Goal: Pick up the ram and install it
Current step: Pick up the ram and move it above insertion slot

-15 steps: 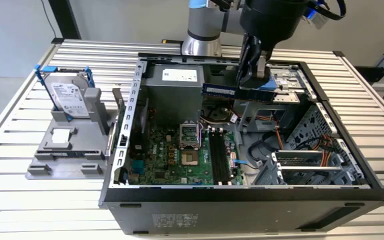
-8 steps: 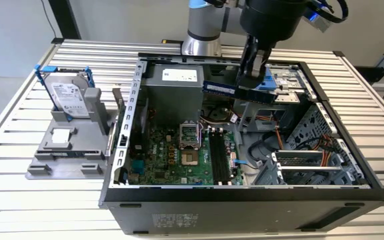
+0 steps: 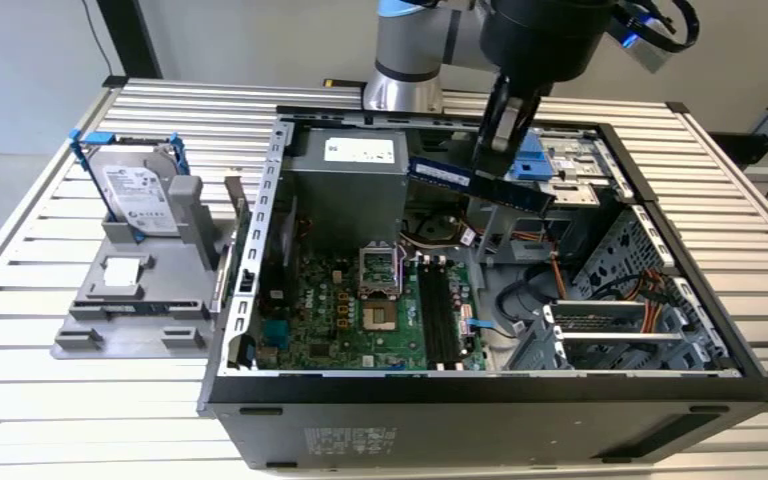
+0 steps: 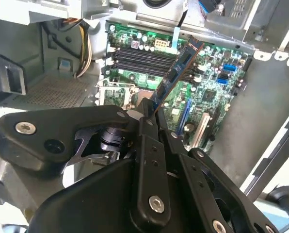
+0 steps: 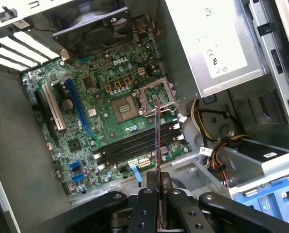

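We see the pincer (image 3: 494, 165) clamped on the ram (image 3: 444, 175), hanging tilted over the far part of the open computer case (image 3: 491, 395) on the worktop (image 3: 51, 400), above the green motherboard (image 3: 344, 310).

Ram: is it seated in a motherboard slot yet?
No, the ram hangs above the motherboard, clamped in the end effector.

Your scene is brightly, evenly lit; the slatted table (image 3: 11, 290) shines pale, the power supply (image 5: 217, 43) glares, and the motherboard (image 3: 357, 300) lies in soft shadow.
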`<action>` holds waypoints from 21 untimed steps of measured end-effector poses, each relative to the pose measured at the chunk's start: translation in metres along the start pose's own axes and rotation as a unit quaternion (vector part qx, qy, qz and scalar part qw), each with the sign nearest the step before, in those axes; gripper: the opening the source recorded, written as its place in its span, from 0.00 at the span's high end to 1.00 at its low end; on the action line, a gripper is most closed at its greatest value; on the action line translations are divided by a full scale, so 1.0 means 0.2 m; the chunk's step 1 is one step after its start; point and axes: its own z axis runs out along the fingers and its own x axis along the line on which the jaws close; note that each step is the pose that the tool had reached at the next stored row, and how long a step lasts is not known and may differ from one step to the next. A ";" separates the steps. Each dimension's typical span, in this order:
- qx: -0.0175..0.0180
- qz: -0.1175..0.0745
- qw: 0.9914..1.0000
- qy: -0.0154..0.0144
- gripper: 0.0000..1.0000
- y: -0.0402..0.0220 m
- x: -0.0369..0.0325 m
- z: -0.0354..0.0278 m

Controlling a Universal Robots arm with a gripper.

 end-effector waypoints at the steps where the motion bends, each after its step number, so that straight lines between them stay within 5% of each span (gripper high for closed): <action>1: 0.000 0.009 1.000 0.000 1.00 0.000 0.000 0.000; 6: 0.000 0.052 0.999 -0.002 1.00 0.000 0.000 0.000; 11: 0.001 0.094 0.996 -0.003 1.00 0.000 0.000 0.000; 16: 0.001 0.134 0.991 -0.005 1.00 0.000 0.000 0.000; 21: 0.002 0.170 0.985 -0.006 1.00 0.000 0.000 0.000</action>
